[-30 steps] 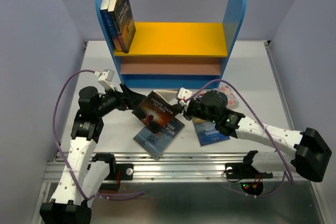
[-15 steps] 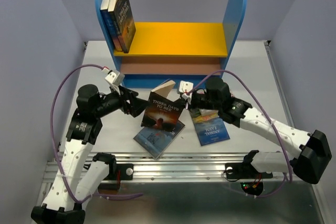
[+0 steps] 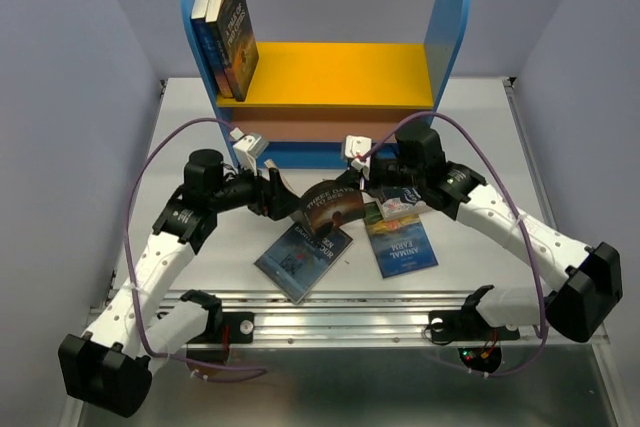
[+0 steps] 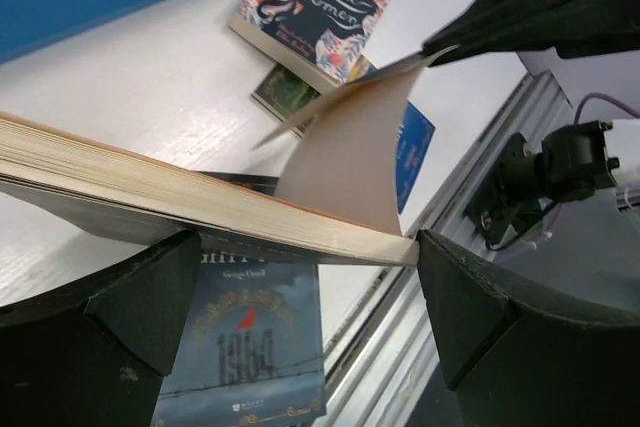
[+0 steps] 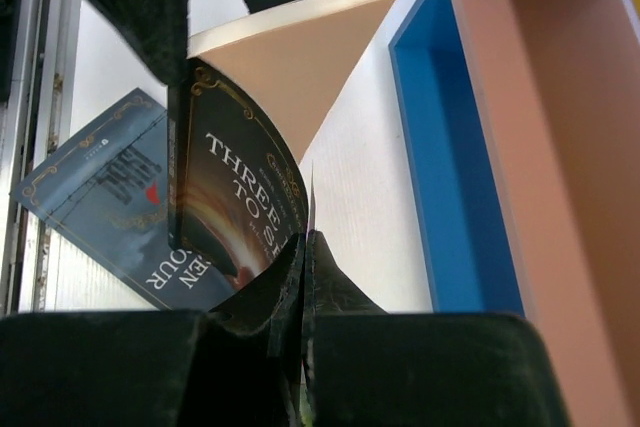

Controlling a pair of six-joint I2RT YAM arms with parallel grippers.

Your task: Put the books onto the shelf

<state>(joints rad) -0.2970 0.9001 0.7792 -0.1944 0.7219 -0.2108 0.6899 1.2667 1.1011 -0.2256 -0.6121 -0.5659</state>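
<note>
The shelf [image 3: 340,72] stands at the back, with two books [image 3: 225,32] leaning on its yellow board at the left. In front of it a brown book, "Three Days to See" [image 3: 335,205], is raised off the table. My right gripper [image 5: 305,237] is shut on its front cover [image 5: 240,197], which curls away from the pages. My left gripper [image 4: 308,242] is open, its fingers [image 4: 130,307] on either side of the book's pale page block [image 4: 200,197]. A dark blue "1984" [image 3: 300,259] and a blue "Animal Farm" [image 3: 402,242] lie flat on the table.
"Little Women" [image 4: 320,2] lies on another book near the shelf's blue base [image 5: 450,147], partly under my right arm. A metal rail [image 3: 330,307] runs along the table's near edge. Purple cables loop above both arms.
My left gripper has swung right until its fingers reach round the brown book's pages. The right gripper has pulled the cover up and back toward the shelf, so the book has opened.
</note>
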